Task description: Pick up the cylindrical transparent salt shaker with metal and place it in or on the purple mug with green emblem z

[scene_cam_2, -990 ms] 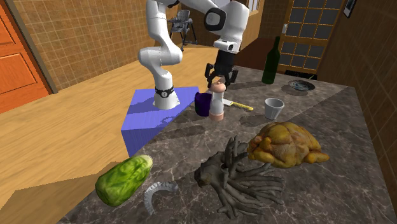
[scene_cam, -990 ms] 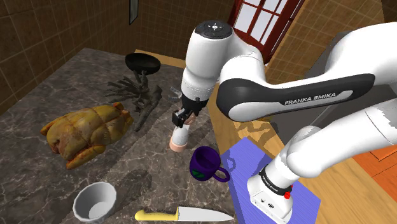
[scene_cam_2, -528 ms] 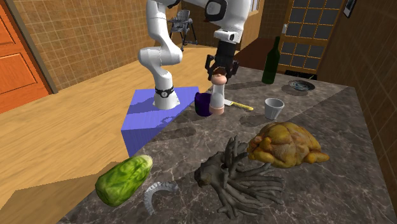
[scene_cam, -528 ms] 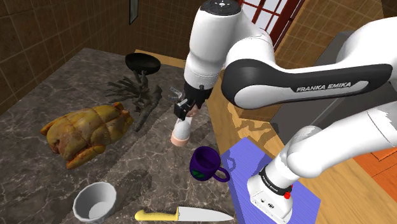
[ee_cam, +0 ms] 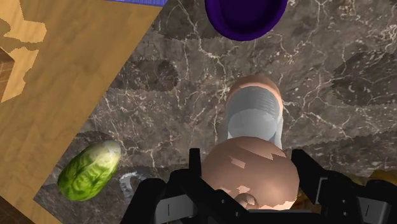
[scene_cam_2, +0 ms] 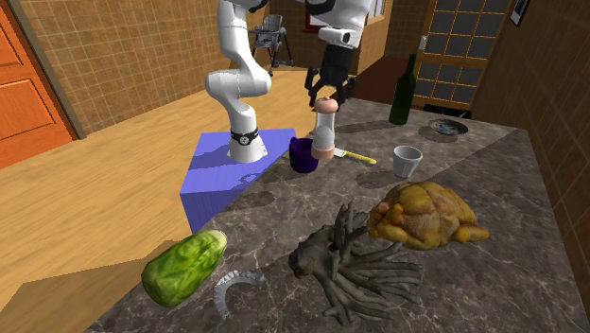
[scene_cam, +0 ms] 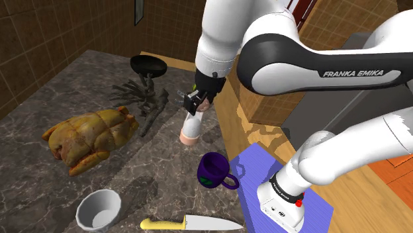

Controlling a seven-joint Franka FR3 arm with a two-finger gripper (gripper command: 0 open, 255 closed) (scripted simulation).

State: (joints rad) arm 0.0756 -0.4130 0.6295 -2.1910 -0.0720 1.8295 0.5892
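Note:
The salt shaker [scene_cam: 190,126] has a pale grey body with pinkish cap and base. It hangs upright a little above the dark marble table [scene_cam: 40,172], and my gripper [scene_cam: 197,100] is shut on its cap. In the second exterior view the gripper [scene_cam_2: 326,97] holds the shaker [scene_cam_2: 324,132] just beside and above the purple mug [scene_cam_2: 303,154]. The mug [scene_cam: 215,170], with a green emblem, stands upright near the table's edge, towards the stand from the shaker. In the wrist view the fingers [ee_cam: 194,159] clasp the shaker [ee_cam: 254,121], and the mug's rim [ee_cam: 245,16] lies beyond it.
A roast chicken [scene_cam: 89,136], a grey bowl [scene_cam: 98,208] and a yellow-handled knife [scene_cam: 188,224] lie on the table. A dark gnarled root [scene_cam: 142,99] and a black pan [scene_cam: 147,64] sit further back. A lettuce [scene_cam_2: 184,268] and a green bottle [scene_cam_2: 404,90] stand at opposite ends.
The gripper has risen with the shaker in it, lifting its base off the table and drifting slightly to the shoulder view's right. The mug has stayed put.

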